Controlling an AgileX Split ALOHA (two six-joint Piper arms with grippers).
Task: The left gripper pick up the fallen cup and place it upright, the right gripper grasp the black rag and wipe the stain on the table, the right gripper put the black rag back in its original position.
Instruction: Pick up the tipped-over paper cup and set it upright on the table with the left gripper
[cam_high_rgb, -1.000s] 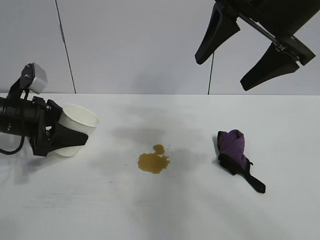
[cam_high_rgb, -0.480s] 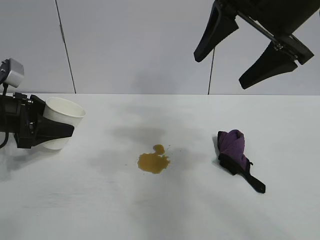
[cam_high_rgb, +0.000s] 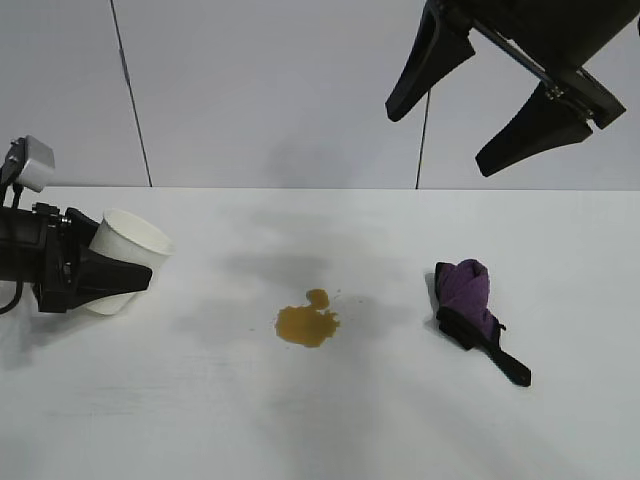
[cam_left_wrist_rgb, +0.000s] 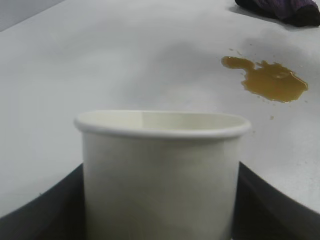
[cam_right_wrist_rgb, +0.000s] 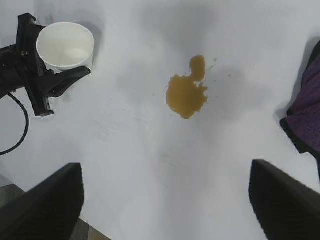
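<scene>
Cup (cam_high_rgb: 128, 252) sat at the far left of the desk (cam_high_rgb: 320, 420), a plain white paper one, tapered, with a rolled rim, its open mouth tipped up and toward the right rather than standing fully straight. The left gripper (cam_high_rgb: 110, 275) reached in low from the left edge with its jaws clamped around the cup's wall, one black pointed finger lying across the near side; a small grey box (cam_high_rgb: 36, 162) rode above its wrist. From the left wrist view the cup (cam_left_wrist_rgb: 160, 175) filled the lower middle, its rim level and its inside pale and dry, with black fingers showing at either flank. Whether its base touched the desk could not be told. Near the middle of the desk lay the stain (cam_high_rgb: 307, 322), an amber-brown blotch with a smaller blob joined at its far edge and fine specks around it, well apart from the cup. Further right rested the black rag (cam_high_rgb: 472, 312), a lumpy purple bundle edged in black, a thin black strip trailing toward the near right. High above it, at the upper right, hung the right gripper (cam_high_rgb: 470, 105), its jaws spread wide and grasping nothing, both broad tapering fingers pointing downward.
</scene>
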